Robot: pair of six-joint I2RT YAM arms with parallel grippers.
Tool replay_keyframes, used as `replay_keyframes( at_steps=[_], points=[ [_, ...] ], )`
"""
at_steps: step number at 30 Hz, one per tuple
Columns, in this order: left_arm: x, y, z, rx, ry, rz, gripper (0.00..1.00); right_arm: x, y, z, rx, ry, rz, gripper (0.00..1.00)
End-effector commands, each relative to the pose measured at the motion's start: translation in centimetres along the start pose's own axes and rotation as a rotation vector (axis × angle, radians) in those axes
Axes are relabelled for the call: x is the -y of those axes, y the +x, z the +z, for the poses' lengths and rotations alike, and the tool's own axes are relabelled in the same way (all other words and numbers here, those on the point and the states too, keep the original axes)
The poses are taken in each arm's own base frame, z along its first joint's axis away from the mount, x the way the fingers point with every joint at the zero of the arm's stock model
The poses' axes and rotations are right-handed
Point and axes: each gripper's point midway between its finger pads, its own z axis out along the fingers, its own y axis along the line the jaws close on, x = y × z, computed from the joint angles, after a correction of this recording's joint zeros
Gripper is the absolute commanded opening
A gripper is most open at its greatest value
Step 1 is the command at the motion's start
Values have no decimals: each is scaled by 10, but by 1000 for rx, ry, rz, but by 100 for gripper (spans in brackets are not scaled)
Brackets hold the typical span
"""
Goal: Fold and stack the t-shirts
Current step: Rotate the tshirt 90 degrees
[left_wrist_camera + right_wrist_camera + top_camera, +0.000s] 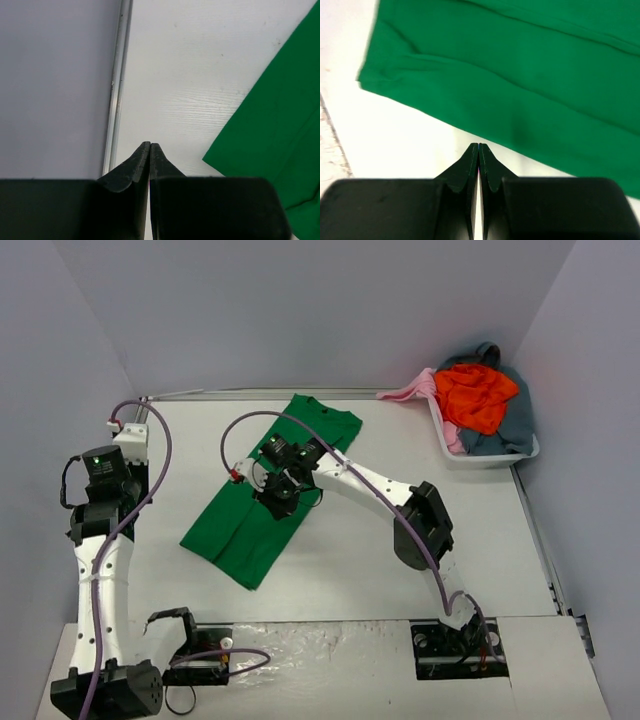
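A bright green t-shirt (270,500) lies folded into a long strip, running diagonally across the middle of the table. My right gripper (280,495) hangs over its middle in the top view. In the right wrist view this gripper (479,145) is shut with nothing in it, its tips over bare table just short of the green t-shirt's edge (520,100). My left gripper (150,144) is shut and empty, over bare table near the left edge, with a corner of the green t-shirt (270,145) to its right. Orange-red (480,395), grey-blue (512,430) and pale pink (412,390) t-shirts are heaped in the tub.
The white plastic tub (495,458) stands at the back right corner. A metal rail (116,90) runs along the table's left edge beside the grey wall. The left arm (100,480) stands folded upright at the left. Purple cables loop over both arms.
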Motion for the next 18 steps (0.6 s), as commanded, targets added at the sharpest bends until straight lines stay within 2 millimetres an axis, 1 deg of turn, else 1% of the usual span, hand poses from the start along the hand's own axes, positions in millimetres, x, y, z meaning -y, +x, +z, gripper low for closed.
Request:
replay_keyframes(
  at_steps=[1, 2, 4, 5, 6, 7, 8, 9, 11, 12, 14, 16, 18],
  points=[
    [-15, 6, -7, -5, -75, -52, 2, -22, -7, 0, -24, -17, -36, 0],
    [-17, 12, -7, -22, -86, -58, 2, -31, -8, 6, -33, -31, -54, 0],
    [-19, 18, -8, -33, -92, -65, 2, -35, -6, 18, -67, -31, -77, 0],
    [-20, 18, -8, -28, -91, -72, 2, -42, -4, 28, -90, -40, -92, 0],
    [-19, 21, -8, -27, -88, -70, 2, -44, -5, 31, -97, -42, -102, 0],
    [-20, 21, -9, -24, -93, -72, 2, -47, -6, 34, -101, -49, -110, 0],
    [-21, 21, -10, -19, -97, -77, 2, -52, -1, 44, -125, -63, -117, 0],
    [-22, 20, -11, -15, -100, -77, 2, -56, -3, 45, -128, -67, -125, 0],
    [-26, 21, -11, -16, -114, -86, 2, -59, 0, 55, -146, -79, -137, 0],
    [-26, 21, -11, -14, -112, -90, 2, -63, -1, 57, -147, -82, -147, 0],
    [-27, 20, -13, -11, -112, -98, 2, -64, 3, 66, -165, -86, -155, 0],
    [-28, 21, -13, -10, -110, -103, 2, -63, 5, 70, -172, -89, -156, 0],
    [-27, 23, -12, -12, -109, -103, 3, -62, 12, 78, -191, -96, -152, 0]
  ],
)
